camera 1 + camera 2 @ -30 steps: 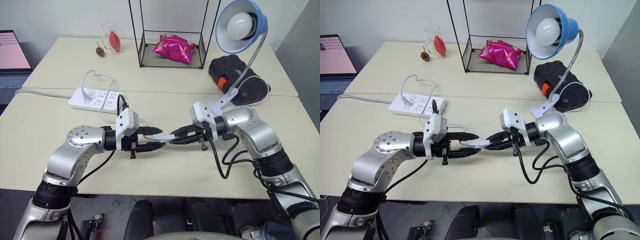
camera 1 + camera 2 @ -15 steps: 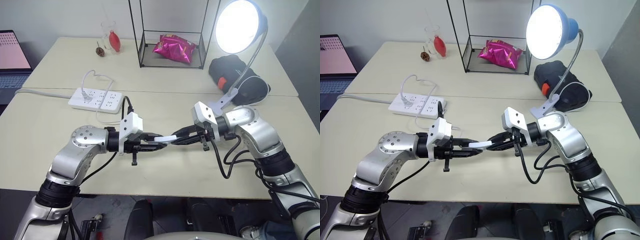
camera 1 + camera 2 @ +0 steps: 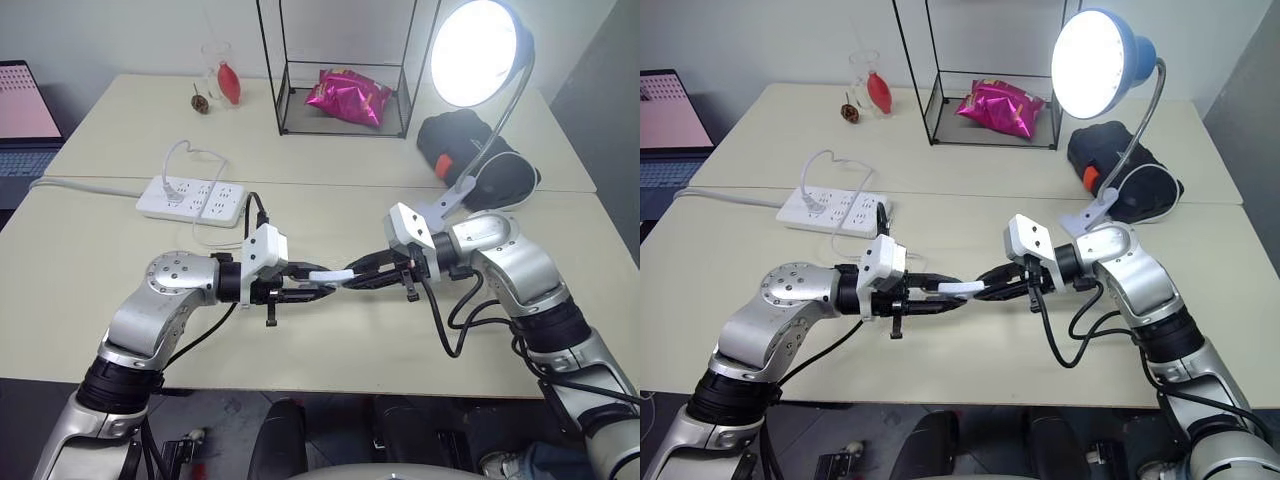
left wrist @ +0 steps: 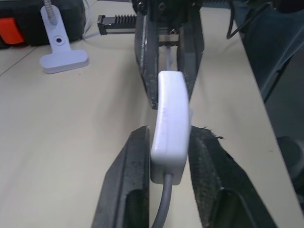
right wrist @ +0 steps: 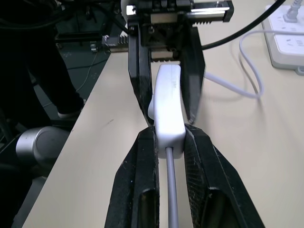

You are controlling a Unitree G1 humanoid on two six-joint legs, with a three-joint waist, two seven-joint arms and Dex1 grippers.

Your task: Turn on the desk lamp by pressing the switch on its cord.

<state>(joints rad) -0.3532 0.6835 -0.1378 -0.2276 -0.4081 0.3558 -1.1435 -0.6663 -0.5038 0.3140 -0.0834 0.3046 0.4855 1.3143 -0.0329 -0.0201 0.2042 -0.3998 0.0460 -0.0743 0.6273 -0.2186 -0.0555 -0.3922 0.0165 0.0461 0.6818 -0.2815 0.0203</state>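
1. Low centre of the frame, above the pale beige surface [image 3: 330, 340], the small white oblong plastic switch [image 3: 330, 275] hangs between both arms. The left end effector [image 3: 318, 284] has its black fingers set on either side of one end, touching it; a second ago they were wider apart, squeezing in between.
2. The right end effector [image 3: 352, 277] is clamped on the switch's other end and has not shifted.
3. The thin white cord [image 5: 169, 190] leaves the switch between the right fingers.
4. Centre left, a white multi-socket power strip [image 3: 190, 197] lies well apart from the arms.
5. Upper right, the blue dome-shaded desk lamp [image 3: 478, 55] on its bent silver gooseneck glows bright; a second ago its bulb was dark. The press has evidently worked, so the task looks done.
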